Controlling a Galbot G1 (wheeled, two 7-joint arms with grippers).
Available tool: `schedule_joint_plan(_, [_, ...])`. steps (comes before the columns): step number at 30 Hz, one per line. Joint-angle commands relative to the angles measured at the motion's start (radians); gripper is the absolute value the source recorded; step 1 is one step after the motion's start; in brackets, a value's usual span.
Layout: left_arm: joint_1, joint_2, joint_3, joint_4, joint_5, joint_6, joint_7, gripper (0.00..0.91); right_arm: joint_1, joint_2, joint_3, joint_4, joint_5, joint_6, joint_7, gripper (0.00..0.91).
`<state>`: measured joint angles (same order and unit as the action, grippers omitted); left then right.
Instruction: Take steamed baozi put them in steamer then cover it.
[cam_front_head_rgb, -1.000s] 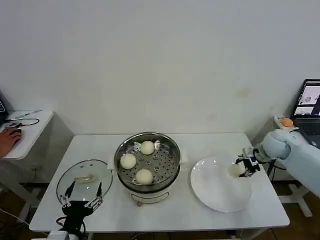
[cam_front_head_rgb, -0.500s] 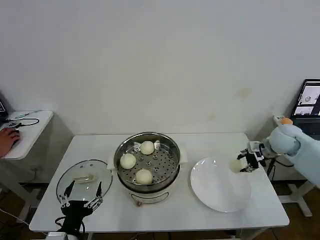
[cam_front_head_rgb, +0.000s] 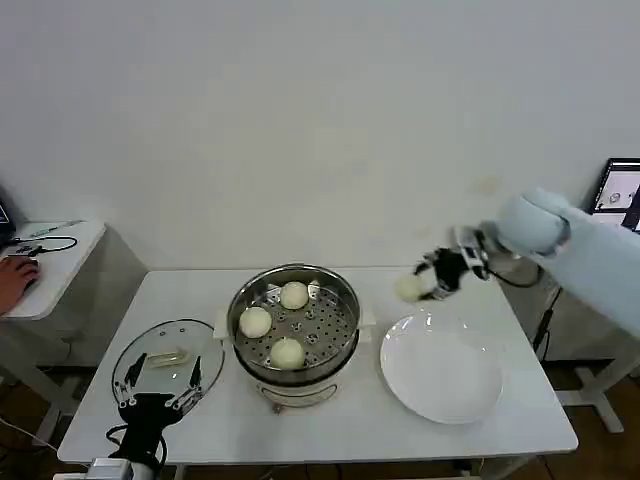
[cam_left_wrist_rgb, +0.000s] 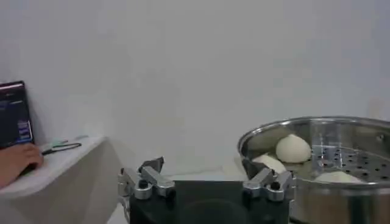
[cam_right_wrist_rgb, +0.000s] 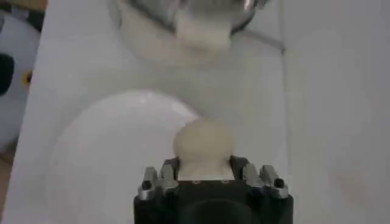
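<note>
You're not getting any readable text here. The laptop screen (cam_front_head_rgb: 622, 187) at the right edge of the head view is showing small window shapes, but nothing on it is resolving into letters. The dark screen (cam_left_wrist_rgb: 14, 114) in the left wrist view is carrying faint bluish lines, too blurred for you to make out a word. The steamer (cam_front_head_rgb: 294, 322) and the white plate (cam_front_head_rgb: 441, 368) are showing you no brand, label or number.

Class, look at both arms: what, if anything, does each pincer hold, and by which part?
The right pincer grips one baozi by its opposite sides, above the table between steamer and plate. The left pincer holds nothing.
</note>
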<state>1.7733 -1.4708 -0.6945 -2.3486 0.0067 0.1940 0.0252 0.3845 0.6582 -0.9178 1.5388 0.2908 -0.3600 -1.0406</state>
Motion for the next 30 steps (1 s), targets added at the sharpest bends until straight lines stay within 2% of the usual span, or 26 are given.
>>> schedule_joint_plan(1, [-0.009,0.002,-0.005,0.008,0.007,0.001,-0.001,0.907,0.329,0.405,-0.201,-0.13,0.32,-0.106,0.028,0.574])
schedule_joint_plan(7, [-0.023,-0.008,-0.01,0.005,0.006,0.002,-0.001,0.907,0.287,0.589,-0.231,-0.271,0.338,-0.129,0.042,0.574])
schedule_joint_plan(13, [-0.03,-0.003,-0.012,0.007,0.005,0.001,-0.004,0.907,0.204,0.664,-0.262,-0.305,0.325,-0.162,0.077,0.574])
schedule_joint_plan(22, [-0.04,-0.006,-0.017,0.011,0.004,0.002,-0.005,0.907,0.112,0.676,-0.315,-0.312,0.285,-0.187,0.102,0.574])
schedule_joint_plan(30, [-0.046,-0.006,-0.015,0.018,0.004,0.001,-0.005,0.907,0.103,0.645,-0.352,-0.314,0.231,-0.18,0.092,0.574])
